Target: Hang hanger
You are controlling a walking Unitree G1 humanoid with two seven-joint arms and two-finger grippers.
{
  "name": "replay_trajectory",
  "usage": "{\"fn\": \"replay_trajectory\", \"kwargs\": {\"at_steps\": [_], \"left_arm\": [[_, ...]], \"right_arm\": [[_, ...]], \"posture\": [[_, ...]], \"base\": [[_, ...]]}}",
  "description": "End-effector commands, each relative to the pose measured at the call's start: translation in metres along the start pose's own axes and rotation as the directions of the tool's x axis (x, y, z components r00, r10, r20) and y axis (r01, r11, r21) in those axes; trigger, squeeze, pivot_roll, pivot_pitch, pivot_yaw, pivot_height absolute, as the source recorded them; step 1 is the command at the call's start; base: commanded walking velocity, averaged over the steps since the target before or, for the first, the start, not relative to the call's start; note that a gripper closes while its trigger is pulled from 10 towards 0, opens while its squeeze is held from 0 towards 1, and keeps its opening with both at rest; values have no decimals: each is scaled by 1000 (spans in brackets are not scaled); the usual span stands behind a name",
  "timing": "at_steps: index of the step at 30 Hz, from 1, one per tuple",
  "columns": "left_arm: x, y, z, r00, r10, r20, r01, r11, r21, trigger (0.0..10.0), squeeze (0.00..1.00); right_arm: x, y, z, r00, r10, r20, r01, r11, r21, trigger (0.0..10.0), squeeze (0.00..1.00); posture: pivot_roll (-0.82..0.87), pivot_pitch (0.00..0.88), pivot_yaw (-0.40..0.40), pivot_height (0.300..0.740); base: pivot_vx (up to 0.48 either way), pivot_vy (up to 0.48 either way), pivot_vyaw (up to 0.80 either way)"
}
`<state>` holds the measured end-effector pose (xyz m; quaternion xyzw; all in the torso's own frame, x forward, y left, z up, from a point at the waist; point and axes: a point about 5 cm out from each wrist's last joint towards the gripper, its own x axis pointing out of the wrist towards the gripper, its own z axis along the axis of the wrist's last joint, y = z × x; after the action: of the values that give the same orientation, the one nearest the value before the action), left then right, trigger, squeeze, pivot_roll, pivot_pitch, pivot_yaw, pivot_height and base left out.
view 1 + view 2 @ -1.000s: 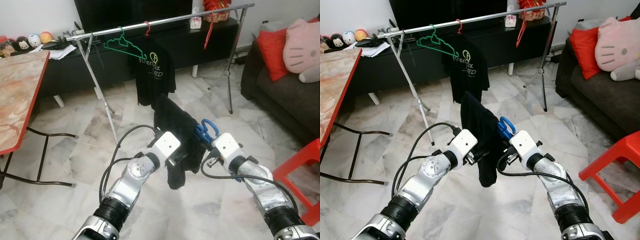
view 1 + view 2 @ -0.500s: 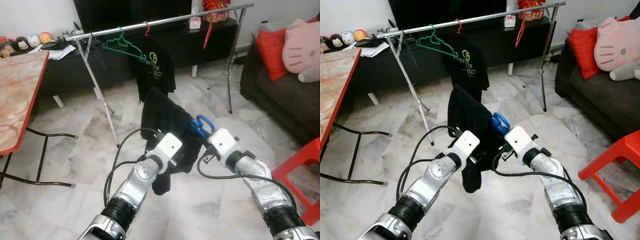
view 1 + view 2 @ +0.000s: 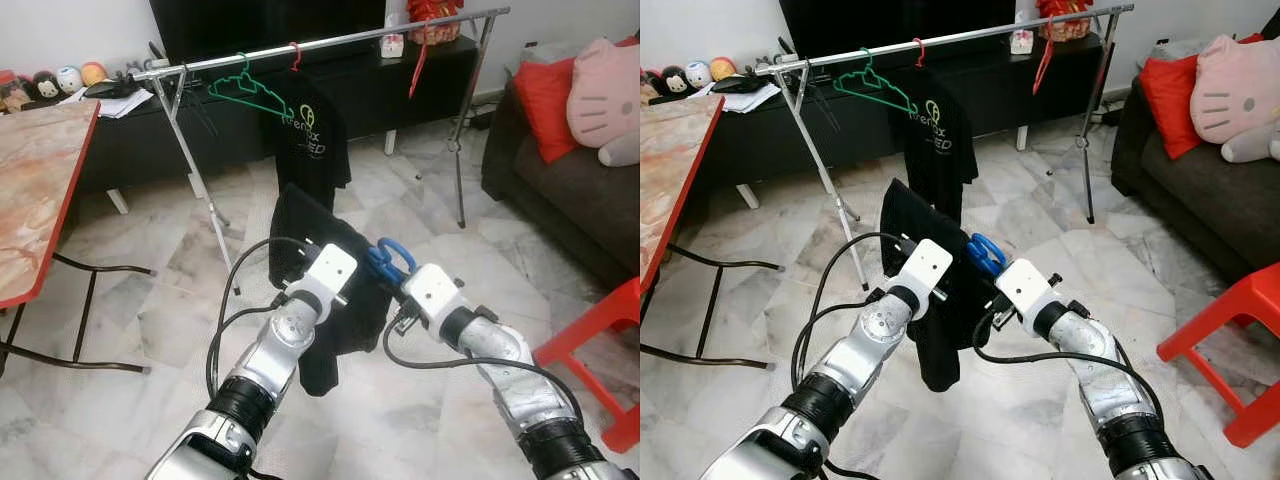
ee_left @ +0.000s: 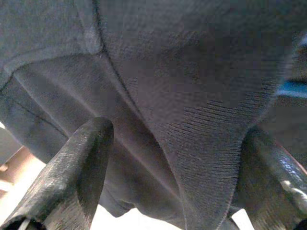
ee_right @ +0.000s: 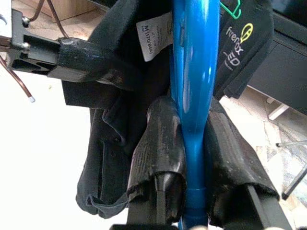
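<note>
Blue plastic hanger (image 5: 194,96) with a black garment (image 3: 320,250) on it, carried well short of the silver clothes rail (image 3: 320,45).

Right gripper (image 5: 194,158) has its 2 fingers clamped on the hanger's neck; left gripper (image 4: 168,153) is open at the black fabric, its 2 fingers wide apart. Risk as I see it: the cloth slides off one shoulder, or the hook meets the rail crooked near the green wire hanger (image 3: 245,90).

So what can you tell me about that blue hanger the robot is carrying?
The blue hanger looks like glossy plastic. The right gripper is shut on its neck. A black garment with a white label is draped over it, hiding most of its arms; its curved hook sticks out. The left gripper is open at the cloth.
</note>
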<state>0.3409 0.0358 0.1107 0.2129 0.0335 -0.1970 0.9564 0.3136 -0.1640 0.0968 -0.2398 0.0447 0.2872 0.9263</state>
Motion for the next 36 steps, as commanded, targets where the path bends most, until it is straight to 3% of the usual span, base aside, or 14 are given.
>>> {"fn": "replay_trajectory", "kwargs": {"at_steps": [1,3,4,5,6,7,8,29,36], "left_arm": [[1,3,-6,999,6,-42,-4,999,43,10000,0],[0,4,-9,998,16,-53,-14,1000,26,9608,0],[0,5,-10,998,28,-51,-27,1000,14,6824,0],[0,5,-10,998,32,-49,-32,999,13,6824,0],[1,5,-10,998,39,-50,-39,999,2,2471,0],[1,5,-10,998,39,-50,-39,999,2,2471,0],[1,6,-9,998,36,-50,-36,999,-7,0,0],[2,7,-12,997,39,-61,-39,999,4,0,0],[3,8,-5,999,49,-18,-49,999,-8,0,0]], "right_arm": [[1,-1,13,998,-3,58,4,1000,-21,0,0],[0,0,13,998,-1,58,2,1000,-21,0,0],[0,0,14,998,1,58,0,1000,-20,0,0],[0,1,14,998,2,58,-1,1000,-20,0,0],[0,1,15,998,4,61,-3,1000,-19,0,0],[0,1,15,998,4,61,-3,1000,-19,0,0],[1,2,16,998,6,64,-5,1000,-17,0,0],[0,5,17,997,20,69,-19,1000,-8,0,0],[-3,12,16,995,69,69,-68,998,-11,0,0]], "posture": [[-172,0,47,740],[-172,0,46,740],[-173,0,47,740],[-173,0,47,740],[-170,0,46,740],[-170,0,46,740],[-170,0,48,740],[-174,0,53,740],[-180,0,54,740]], "base": [[0,0,0],[0,0,0],[0,0,0],[0,0,0],[0,0,0],[0,0,0],[0,0,0],[0,0,0],[0,0,0]]}}
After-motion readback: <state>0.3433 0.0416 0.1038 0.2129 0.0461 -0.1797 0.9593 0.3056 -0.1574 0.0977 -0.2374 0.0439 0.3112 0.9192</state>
